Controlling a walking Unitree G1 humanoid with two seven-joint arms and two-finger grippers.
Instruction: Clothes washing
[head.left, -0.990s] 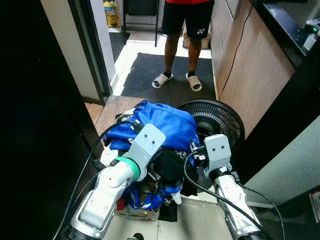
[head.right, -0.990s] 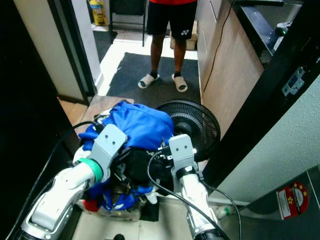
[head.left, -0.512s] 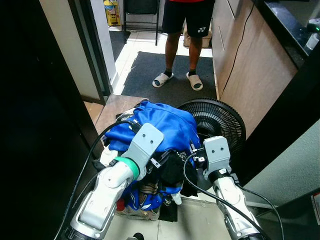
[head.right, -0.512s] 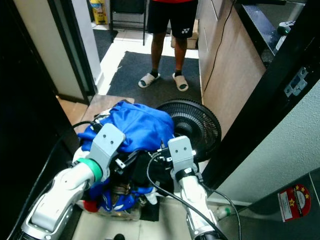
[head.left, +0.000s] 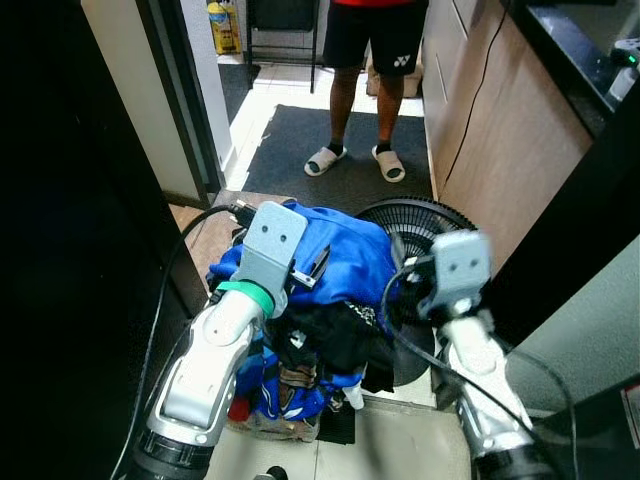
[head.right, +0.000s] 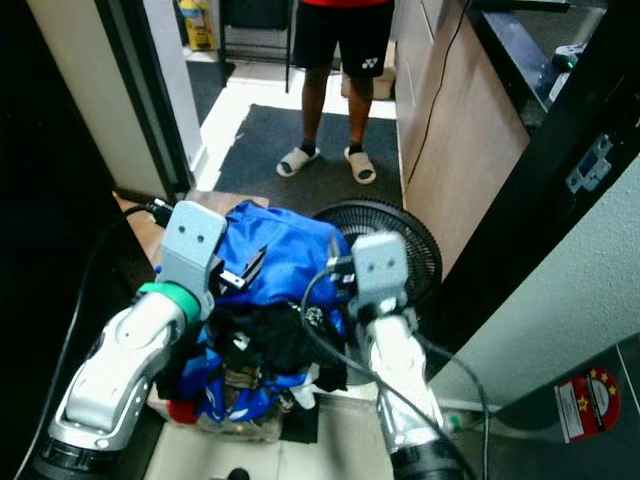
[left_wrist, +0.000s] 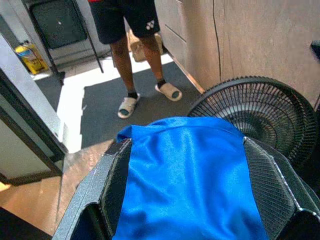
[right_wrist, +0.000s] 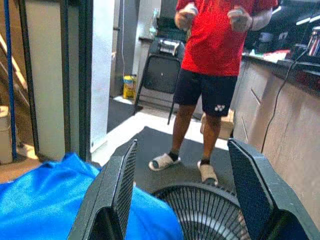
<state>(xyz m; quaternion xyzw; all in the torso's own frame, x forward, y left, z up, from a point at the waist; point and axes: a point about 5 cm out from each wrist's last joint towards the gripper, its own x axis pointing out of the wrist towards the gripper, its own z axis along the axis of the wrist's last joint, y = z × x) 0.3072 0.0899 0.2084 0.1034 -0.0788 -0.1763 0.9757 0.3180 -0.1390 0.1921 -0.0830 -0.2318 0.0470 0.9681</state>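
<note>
Left gripper (head.left: 318, 262), fingers spread apart and holding nothing, is poised over the near-left part of the blue garment (head.left: 345, 255) that tops a heap of clothes (head.left: 310, 345) directly before the robot. Right gripper (right_wrist: 182, 200), fingers likewise parted and empty, is raised at the heap's right edge, just beside a black floor fan (head.left: 435, 235). A person (head.left: 375, 60) in a red shirt, dark shorts and slippers stands on a dark mat (head.left: 300, 150) at the far side.

Narrow hallway here: dark doormat (head.left: 340, 150) on pale tile, a wood cabinet side (head.left: 495, 170) along the right, black floor fan (head.left: 425, 235) leaning by it, folding chair (right_wrist: 162, 75) at the back.
</note>
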